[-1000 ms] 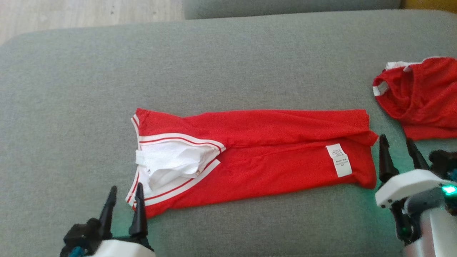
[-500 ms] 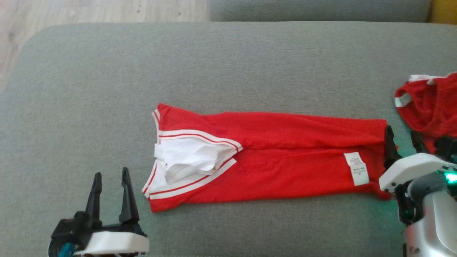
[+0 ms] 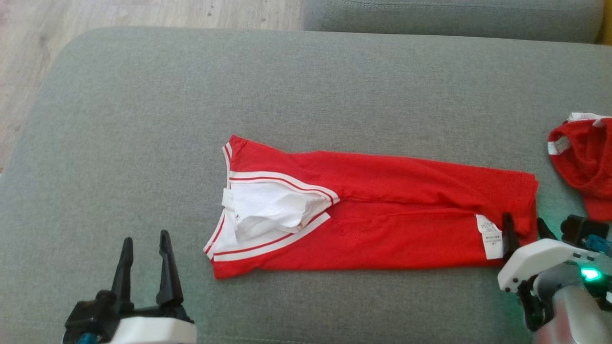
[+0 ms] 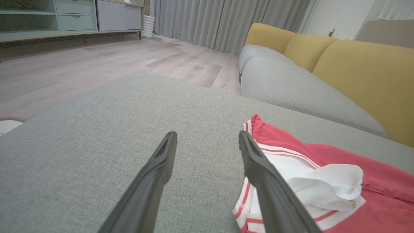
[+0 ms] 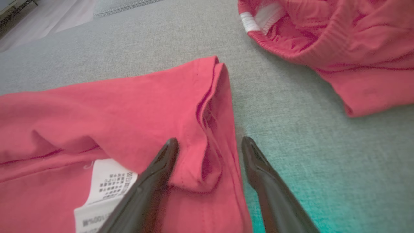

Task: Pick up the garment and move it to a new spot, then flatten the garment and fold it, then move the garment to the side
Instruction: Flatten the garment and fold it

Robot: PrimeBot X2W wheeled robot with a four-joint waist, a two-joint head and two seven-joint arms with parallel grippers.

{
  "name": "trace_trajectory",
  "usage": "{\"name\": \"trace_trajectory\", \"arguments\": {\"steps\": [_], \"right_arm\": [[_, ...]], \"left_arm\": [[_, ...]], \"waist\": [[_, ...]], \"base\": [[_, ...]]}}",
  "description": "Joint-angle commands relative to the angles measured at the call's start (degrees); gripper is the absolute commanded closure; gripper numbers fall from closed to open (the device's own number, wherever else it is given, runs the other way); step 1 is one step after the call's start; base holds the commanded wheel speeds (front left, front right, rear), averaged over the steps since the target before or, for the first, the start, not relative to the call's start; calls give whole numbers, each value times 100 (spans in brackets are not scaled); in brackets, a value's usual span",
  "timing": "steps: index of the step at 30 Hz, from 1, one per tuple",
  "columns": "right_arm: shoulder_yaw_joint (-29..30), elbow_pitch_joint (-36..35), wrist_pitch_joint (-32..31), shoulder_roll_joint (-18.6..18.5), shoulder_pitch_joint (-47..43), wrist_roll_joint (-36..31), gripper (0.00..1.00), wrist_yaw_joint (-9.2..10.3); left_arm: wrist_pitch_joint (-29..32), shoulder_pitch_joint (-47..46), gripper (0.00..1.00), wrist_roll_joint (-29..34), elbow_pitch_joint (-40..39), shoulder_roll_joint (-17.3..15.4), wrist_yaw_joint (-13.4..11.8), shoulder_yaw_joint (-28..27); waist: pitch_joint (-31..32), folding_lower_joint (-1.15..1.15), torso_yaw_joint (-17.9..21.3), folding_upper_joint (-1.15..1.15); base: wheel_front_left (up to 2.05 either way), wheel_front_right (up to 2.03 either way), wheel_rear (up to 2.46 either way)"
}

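red jersey-knit garment, folded into a long flat strip, lies mid cushion (grey, coarse weave). long axis runs l-r: white-striped v collar points left, hem w/ care label right. left fingers spread wide, empty, near-left of collar. right fingers wide apart astride hem edge, gripping nothing.

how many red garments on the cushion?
2. One long folded red garment with white striped trim lies central on the grey fabric cushion; one crumpled red garment sits at its right edge, partly out of frame.
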State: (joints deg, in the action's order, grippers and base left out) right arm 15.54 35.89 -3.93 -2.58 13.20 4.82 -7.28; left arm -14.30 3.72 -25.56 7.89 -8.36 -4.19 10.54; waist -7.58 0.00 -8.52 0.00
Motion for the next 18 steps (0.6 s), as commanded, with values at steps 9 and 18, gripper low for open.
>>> {"name": "trace_trajectory", "arguments": {"steps": [9, 18], "right_arm": [[-604, 482, 124, -30, 317, 180, 79, -21], [-491, 356, 170, -30, 743, 13, 100, -21]], "left_arm": [[-70, -113, 0, 199, -117, 36, 132, -367], [-70, -108, 0, 283, -123, 75, 168, -446]], "waist": [[-67, 0, 161, 0], [18, 0, 396, 0]], "base": [[0, 0, 0], [0, 0, 0]]}}
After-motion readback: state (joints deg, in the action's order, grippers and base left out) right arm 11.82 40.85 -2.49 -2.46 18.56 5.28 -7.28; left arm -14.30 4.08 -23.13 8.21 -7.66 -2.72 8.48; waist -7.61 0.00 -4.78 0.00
